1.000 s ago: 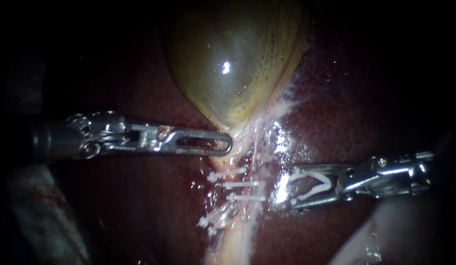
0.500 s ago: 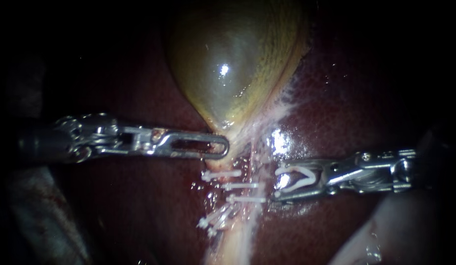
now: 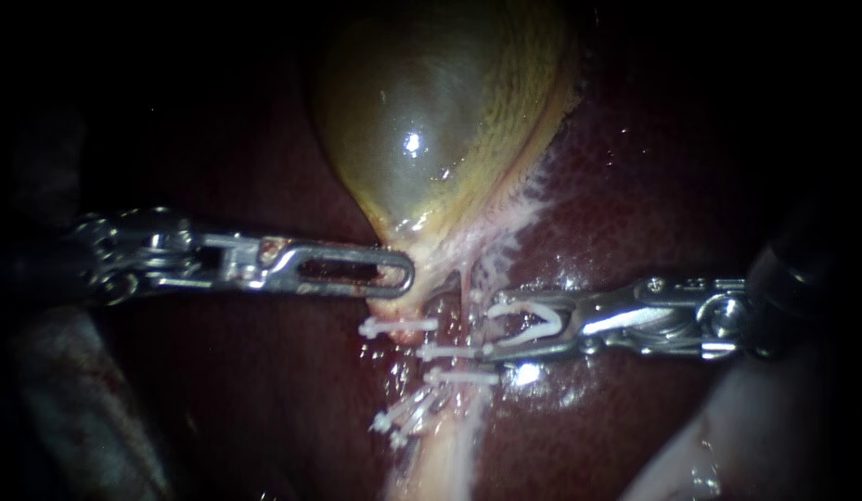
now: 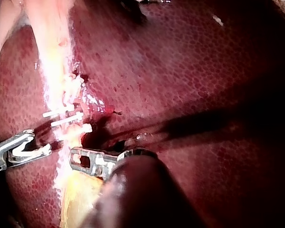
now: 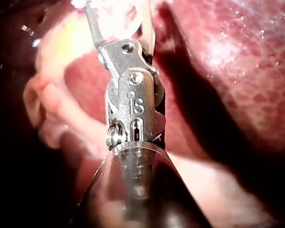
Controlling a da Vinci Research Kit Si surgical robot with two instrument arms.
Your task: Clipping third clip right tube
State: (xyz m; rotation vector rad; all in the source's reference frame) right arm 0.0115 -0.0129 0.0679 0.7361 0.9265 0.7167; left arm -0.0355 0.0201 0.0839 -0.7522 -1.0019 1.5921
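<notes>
The yellow-green gallbladder point(image 3: 431, 121) narrows to a neck, and my left instrument point(image 3: 398, 276) is shut on that neck from the left. Below the neck, several white clips point(image 3: 449, 353) cross the pale tubes; one thin tube point(image 3: 465, 289) runs down beside them. My right instrument point(image 3: 491, 327) comes in from the right. Its jaws stand wide apart and hold an open white clip point(image 3: 533, 327), with their tips at the tube's right edge, level with the placed clips. In the left wrist view, my left instrument point(image 4: 78, 158) lies on yellow tissue and my right instrument point(image 4: 38, 148) faces the clips point(image 4: 66, 118).
Dark red liver point(image 3: 653, 186) surrounds the gallbladder on both sides. Pale tissue point(image 3: 727, 445) lies under the right shaft. Grey material point(image 3: 69, 399) sits below the left shaft. In the right wrist view, my right instrument point(image 5: 118, 19) points at pale folds of tissue point(image 5: 52, 104).
My right instrument has moved left, bringing its open clip up to the tube. My left instrument has drawn slightly left, taking the gallbladder neck with it.
</notes>
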